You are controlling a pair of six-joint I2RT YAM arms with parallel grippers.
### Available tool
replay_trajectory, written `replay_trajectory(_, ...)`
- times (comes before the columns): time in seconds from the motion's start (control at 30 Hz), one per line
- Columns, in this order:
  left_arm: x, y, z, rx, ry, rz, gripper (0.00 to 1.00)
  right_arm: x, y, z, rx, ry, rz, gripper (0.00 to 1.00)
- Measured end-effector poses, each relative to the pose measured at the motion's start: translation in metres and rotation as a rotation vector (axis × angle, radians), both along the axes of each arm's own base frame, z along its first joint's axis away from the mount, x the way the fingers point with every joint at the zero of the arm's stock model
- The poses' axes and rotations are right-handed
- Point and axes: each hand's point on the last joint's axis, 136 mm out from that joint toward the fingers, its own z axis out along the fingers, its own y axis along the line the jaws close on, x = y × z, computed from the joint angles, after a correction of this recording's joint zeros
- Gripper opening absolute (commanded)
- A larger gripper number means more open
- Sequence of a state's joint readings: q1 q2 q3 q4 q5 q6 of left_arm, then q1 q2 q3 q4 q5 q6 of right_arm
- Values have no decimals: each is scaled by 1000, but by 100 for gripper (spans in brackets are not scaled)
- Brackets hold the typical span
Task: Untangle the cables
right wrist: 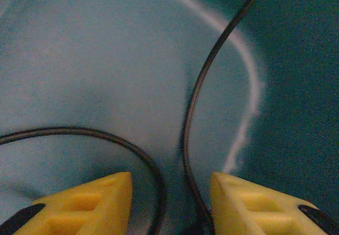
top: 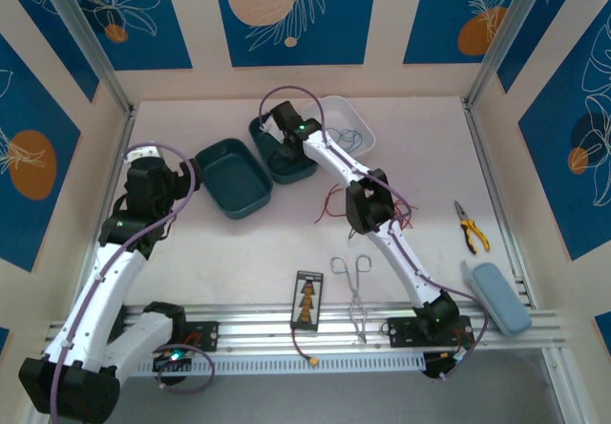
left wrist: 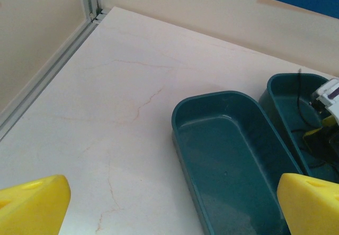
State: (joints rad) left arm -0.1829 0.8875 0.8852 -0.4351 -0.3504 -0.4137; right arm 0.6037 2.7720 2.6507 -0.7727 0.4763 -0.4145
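Observation:
My right gripper (right wrist: 170,184) hangs low inside the far teal tray (top: 286,161), jaws apart. Two strands of a black cable (right wrist: 190,113) run loose between the yellow fingertips (right wrist: 106,198) and are not pinched. Red cables (top: 329,202) lie on the table beside the right arm's elbow. A blue cable (top: 351,139) is coiled in the white tray (top: 358,114). My left gripper (left wrist: 172,192) is wide open and holds nothing, above the table at the left rim of the near teal tray (left wrist: 175,118). From the left wrist, the black cable (left wrist: 299,97) shows in the far teal tray (left wrist: 286,79).
Silver forceps (top: 355,290), a black card with orange marks (top: 307,300), yellow-handled pliers (top: 471,225) and a light-blue case (top: 496,295) lie toward the front and right. An aluminium rail (top: 315,327) runs along the near edge. Walls close in on three sides.

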Motion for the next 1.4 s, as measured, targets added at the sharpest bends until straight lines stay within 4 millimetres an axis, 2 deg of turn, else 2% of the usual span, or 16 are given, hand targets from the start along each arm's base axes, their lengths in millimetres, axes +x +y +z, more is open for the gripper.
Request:
replay_trajectory(0.27,-3,3,3,5,-14,13,100,-22,16,-10,72,106,33,23)
replay_trajectory(0.37,-3,4,2,7,-11,17,100,-33,22,-12,119,167,41,12)
replay_trajectory(0.43,-3,4,0,7,-9,16,100,-41,25,-10,150,210,43,0)
replay_trajectory(0.57,-3,4,-1,7,-6,16,100,-58,27,-4,190,287,30,0)
replay_trajectory(0.7,-2,4,-2,7,-4,17,100,-65,26,9,226,322,18,0)
replay_trajectory(0.77,-1,3,-2,7,-5,16,100,-67,26,21,250,328,19,0)
replay_trajectory(1.03,2,0,-8,-5,16,4,100,-80,30,89,370,317,24,0)
replay_trajectory(1.1,2,-1,-9,-7,18,0,100,-82,31,99,393,315,17,0)
replay_trajectory(1.2,2,-1,-9,-9,18,-3,100,-83,30,103,407,319,-5,0)
replay_trajectory(1.27,2,-2,-10,-13,18,-4,100,-84,29,99,405,330,-22,0)
replay_trajectory(1.4,1,-2,-16,-19,24,0,100,-88,21,78,367,367,-68,0)
